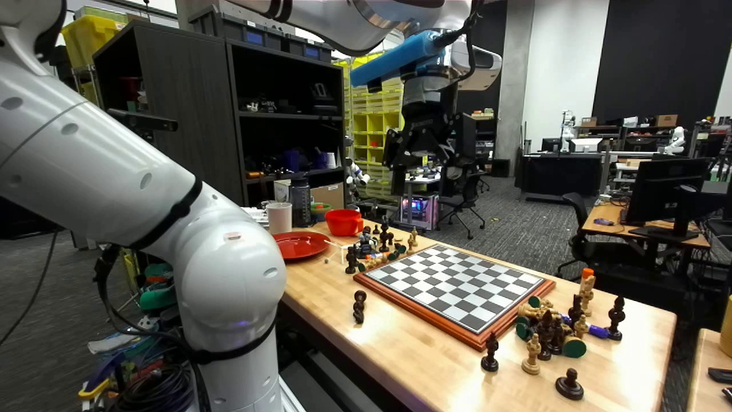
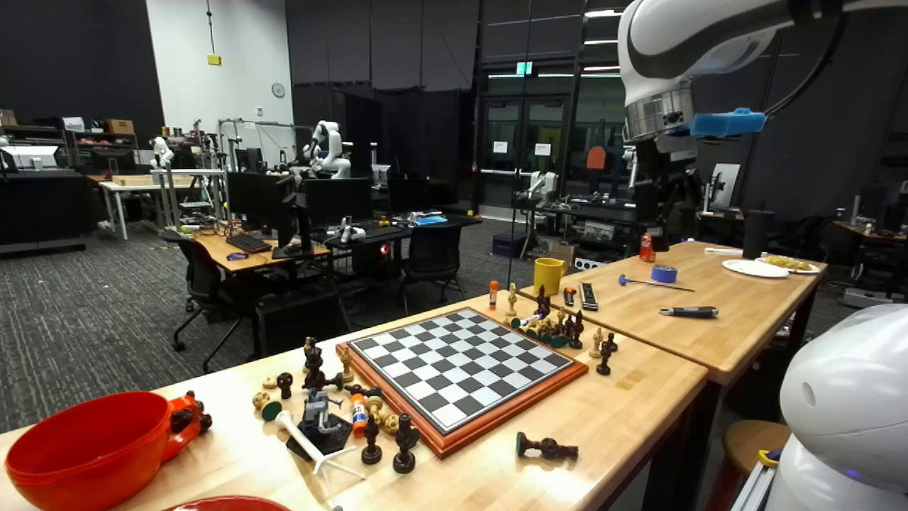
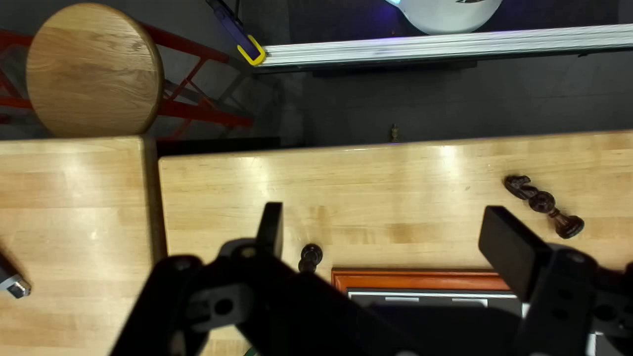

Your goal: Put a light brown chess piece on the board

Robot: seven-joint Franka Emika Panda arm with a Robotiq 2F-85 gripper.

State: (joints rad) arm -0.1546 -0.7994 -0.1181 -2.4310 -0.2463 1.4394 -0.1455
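The board (image 1: 457,280) lies flat on the wooden table with no pieces on its squares, seen whole in both exterior views. One light brown chess piece (image 2: 596,343) stands upright off the board's near end, and another, a light brown chess piece (image 2: 511,300), is upright by the far corner. More light brown ones lie jumbled with dark pieces at two opposite sides of the board. High over the table, my gripper (image 1: 426,177) hangs with its jaws wide apart. In the wrist view, nothing is between the gripper (image 3: 383,232) fingers; they hide most of the board below.
A dark piece (image 2: 546,447) lies on its side near the table edge. Beside the board stand a small tripod (image 2: 312,443), a glue stick (image 2: 359,415), a red bowl (image 1: 343,222) and a red plate (image 1: 300,245). A second table holds a yellow mug (image 2: 548,275).
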